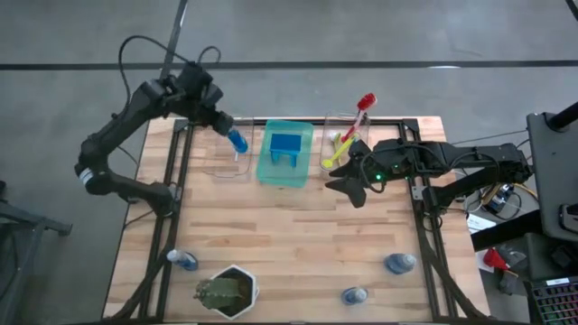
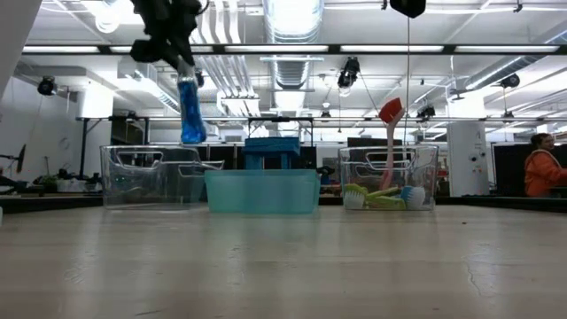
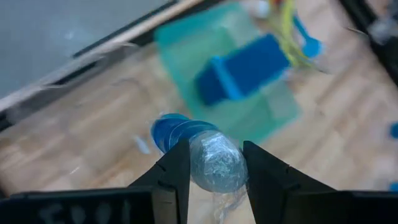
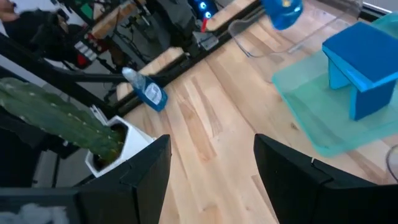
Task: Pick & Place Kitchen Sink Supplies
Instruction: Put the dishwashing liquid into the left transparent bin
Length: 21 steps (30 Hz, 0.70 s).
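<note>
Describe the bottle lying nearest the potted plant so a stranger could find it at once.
Start at the green plant in its white pot at the near edge of the wooden table. Just beside it toward the left arm's side, near the table's left edge, lies a small blue bottle with a pale cap. Unlike the two other loose blue bottles, which lie on the right arm's side, it is alone here.

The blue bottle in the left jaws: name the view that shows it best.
Low view: the blue bottle hangs full length, cap up, above the left clear bin. The high view shows it small, the left wrist view mostly its cap between the fingers, the right wrist view only part.
</note>
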Each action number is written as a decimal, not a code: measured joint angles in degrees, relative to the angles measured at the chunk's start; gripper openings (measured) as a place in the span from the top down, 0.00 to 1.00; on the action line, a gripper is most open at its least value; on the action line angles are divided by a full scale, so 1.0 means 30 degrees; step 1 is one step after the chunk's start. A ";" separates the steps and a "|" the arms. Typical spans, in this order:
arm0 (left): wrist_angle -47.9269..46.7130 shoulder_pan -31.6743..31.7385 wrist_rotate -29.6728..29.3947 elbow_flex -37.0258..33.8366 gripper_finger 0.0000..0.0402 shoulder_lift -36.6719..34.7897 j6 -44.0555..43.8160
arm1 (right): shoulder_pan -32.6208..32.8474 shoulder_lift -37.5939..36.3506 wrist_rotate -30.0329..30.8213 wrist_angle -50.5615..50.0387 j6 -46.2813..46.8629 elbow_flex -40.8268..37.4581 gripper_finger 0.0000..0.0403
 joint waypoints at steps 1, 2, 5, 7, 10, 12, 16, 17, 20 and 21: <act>-0.0010 0.0696 0.0086 0.0000 0.72 0.0269 0.0297 | 0.0000 0.0007 0.0046 0.0192 0.0093 0.0000 0.44; -0.0047 0.1353 0.0147 0.0000 0.72 0.0568 0.0518 | 0.0000 0.0000 0.0127 0.0365 0.0121 0.0000 0.44; -0.0170 0.2867 0.0086 0.0000 0.72 0.1602 0.1839 | 0.0000 0.0000 0.0593 0.0647 0.0352 0.0000 0.44; -0.0136 0.3473 0.0093 0.0000 0.72 0.2265 0.2772 | -0.0005 0.0000 0.1039 0.0853 0.0827 0.0000 0.44; -0.0087 0.3955 -0.0162 0.0000 0.72 0.3413 0.3986 | 0.0000 0.0000 0.1668 0.1230 0.1313 0.0000 0.44; 0.0108 0.4098 -0.0776 0.0000 0.71 0.4152 0.4661 | -0.0007 0.0000 0.2021 0.1572 0.1319 0.0000 0.44; 0.0524 0.4116 -0.1529 0.0003 0.72 0.5315 0.5048 | -0.0007 0.0000 0.2440 0.1990 0.1360 0.0000 0.44; 0.0696 0.4115 -0.1499 0.0000 0.72 0.5539 0.5082 | -0.0007 0.0000 0.2451 0.2060 0.1356 0.0000 0.44; 0.1037 0.4118 -0.1408 0.0000 0.73 0.5973 0.5035 | -0.0015 -0.0008 0.2498 0.2352 0.1364 0.0000 0.44; 0.1090 0.4144 -0.1385 0.0000 0.72 0.6029 0.5024 | -0.0015 -0.0008 0.2498 0.2476 0.1371 0.0000 0.44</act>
